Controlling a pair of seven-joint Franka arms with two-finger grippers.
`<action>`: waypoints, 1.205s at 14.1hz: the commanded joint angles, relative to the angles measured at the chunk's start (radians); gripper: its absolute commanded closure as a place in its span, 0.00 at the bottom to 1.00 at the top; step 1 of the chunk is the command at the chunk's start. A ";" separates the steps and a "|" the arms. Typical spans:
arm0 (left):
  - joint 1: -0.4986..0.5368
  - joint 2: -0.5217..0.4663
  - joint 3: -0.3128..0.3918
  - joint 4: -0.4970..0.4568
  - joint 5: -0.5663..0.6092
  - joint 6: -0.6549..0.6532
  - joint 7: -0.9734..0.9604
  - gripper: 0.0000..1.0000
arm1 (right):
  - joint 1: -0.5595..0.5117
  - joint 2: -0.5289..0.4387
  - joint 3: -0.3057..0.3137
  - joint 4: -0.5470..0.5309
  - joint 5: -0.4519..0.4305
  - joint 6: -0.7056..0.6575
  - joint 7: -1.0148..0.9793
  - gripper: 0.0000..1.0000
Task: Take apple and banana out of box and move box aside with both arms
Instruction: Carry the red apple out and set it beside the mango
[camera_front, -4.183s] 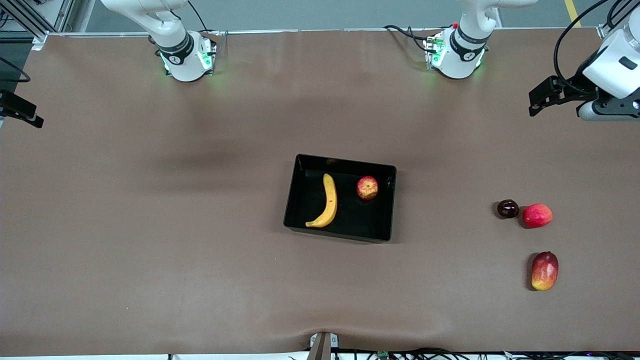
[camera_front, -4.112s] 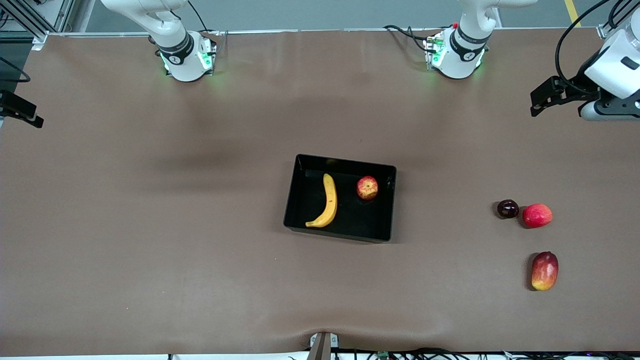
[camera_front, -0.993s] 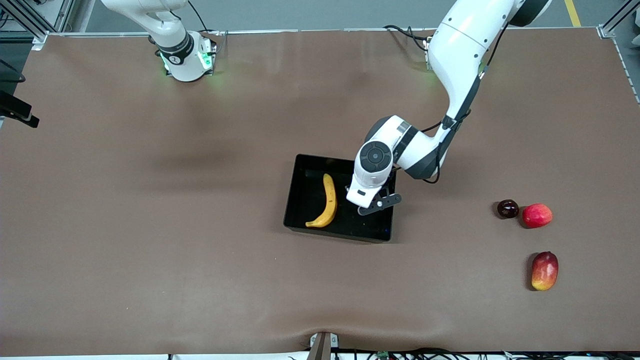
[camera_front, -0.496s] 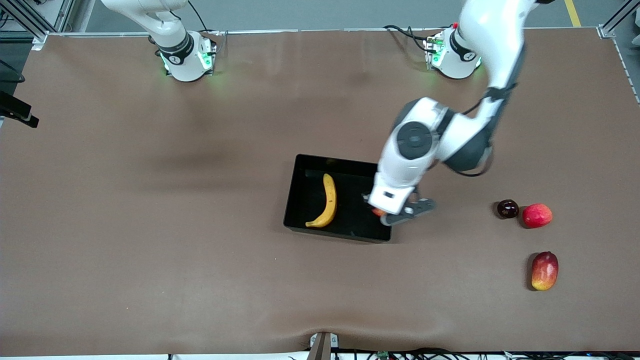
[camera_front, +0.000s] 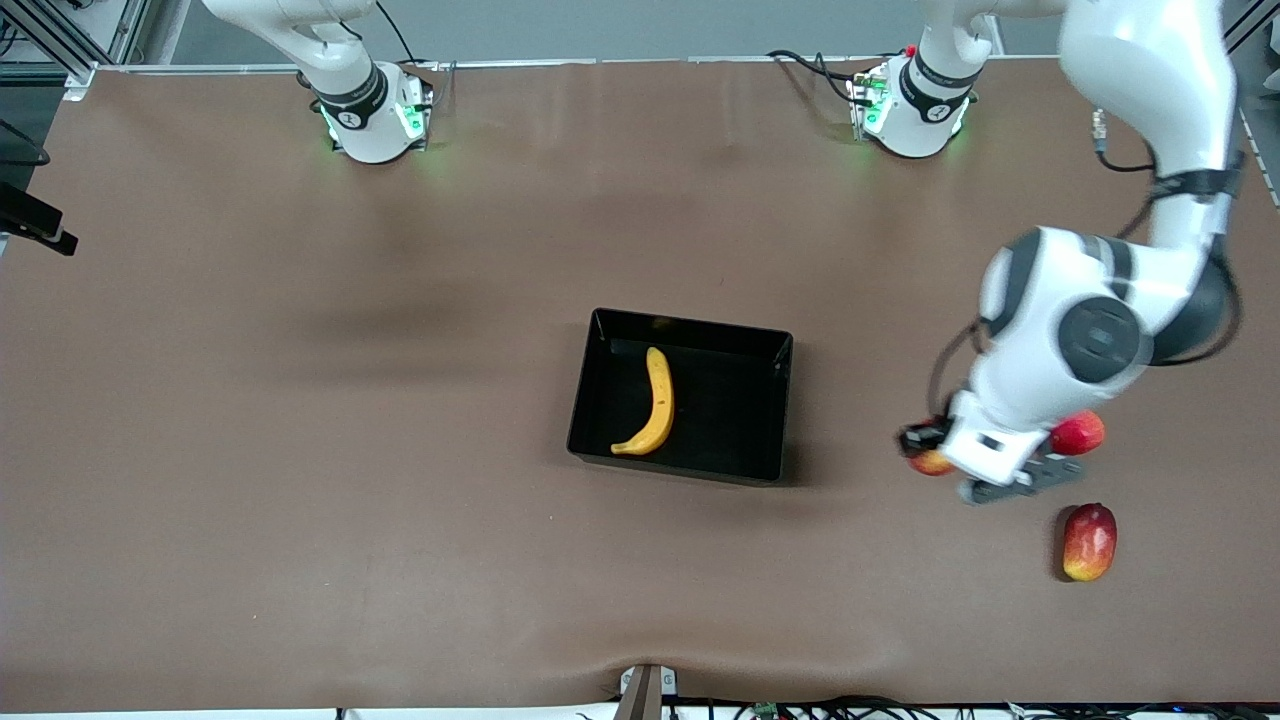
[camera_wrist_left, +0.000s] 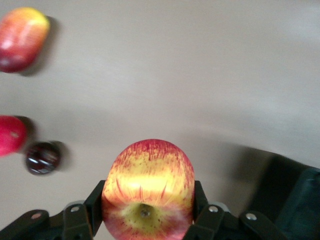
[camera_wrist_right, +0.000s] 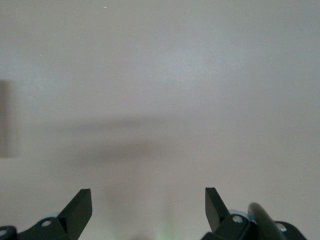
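The red apple with yellow streaks (camera_front: 930, 462) is held in my left gripper (camera_front: 937, 456) in the air, over the bare table between the box and the loose fruits at the left arm's end. In the left wrist view the apple (camera_wrist_left: 147, 190) sits between the shut fingers of my left gripper (camera_wrist_left: 149, 202). The yellow banana (camera_front: 655, 403) lies in the black box (camera_front: 730, 420) at mid-table. A corner of the box (camera_wrist_left: 295, 200) shows in the left wrist view. My right gripper (camera_wrist_right: 148, 206) is open and empty over bare table; it shows at the left edge of the front view.
A red-yellow mango (camera_front: 1089, 541) (camera_wrist_left: 22, 37) lies near the left arm's end. A round red fruit (camera_front: 1080, 432) (camera_wrist_left: 10, 135) lies beside a dark plum (camera_wrist_left: 43, 157); my left arm hides the plum in the front view.
My left arm came in to the box, shut on the apple, lifted it out and carried it toward the left arm's end of the table. The banana and box have not moved.
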 joint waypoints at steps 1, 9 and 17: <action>0.088 0.056 -0.015 -0.002 0.047 0.043 0.052 1.00 | -0.015 0.002 0.011 0.007 -0.003 -0.006 0.006 0.00; 0.151 0.207 -0.013 -0.027 0.136 0.288 0.046 1.00 | -0.015 0.002 0.011 0.006 -0.003 -0.005 0.006 0.00; 0.148 0.255 -0.013 -0.027 0.137 0.388 0.038 1.00 | -0.015 0.002 0.011 0.007 -0.003 -0.005 0.006 0.00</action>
